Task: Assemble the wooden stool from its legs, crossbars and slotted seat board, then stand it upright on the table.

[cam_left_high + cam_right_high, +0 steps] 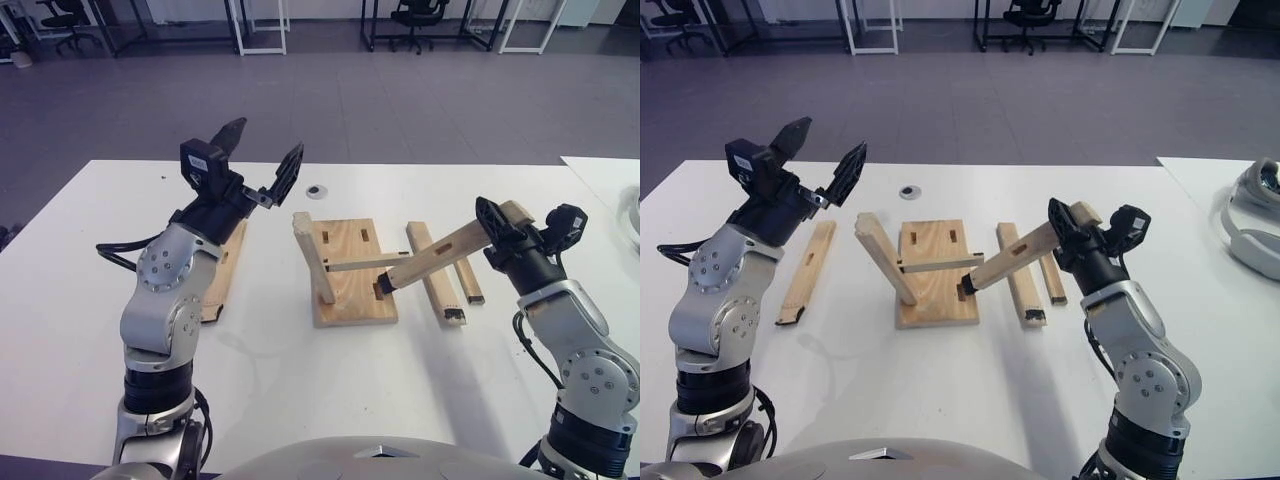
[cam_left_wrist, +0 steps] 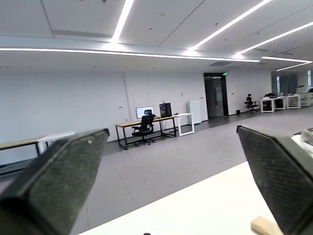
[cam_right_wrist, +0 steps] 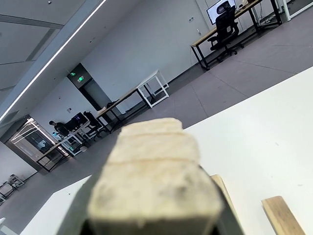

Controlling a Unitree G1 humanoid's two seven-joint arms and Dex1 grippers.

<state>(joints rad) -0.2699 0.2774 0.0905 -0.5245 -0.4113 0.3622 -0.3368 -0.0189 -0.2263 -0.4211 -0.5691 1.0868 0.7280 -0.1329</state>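
Now, leg point(image 1: 436, 257) in right end effector point(image 1: 496, 233), lower end at seat board point(image 1: 356, 300).

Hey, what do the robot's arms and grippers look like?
Both arms have rounded silver-grey joint housings ringed with small bolts. The left gripper and right gripper are black; the pads are finely textured. Black cables trail by the left arm.

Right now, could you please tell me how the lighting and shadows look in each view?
Left wrist view: bright ceiling strip lights above the open left claw, no glare on it. Right wrist view: a strip light; the leg in the right claw has its end face partly shaded. Eye views: table evenly lit, only soft shadows by the seat board.
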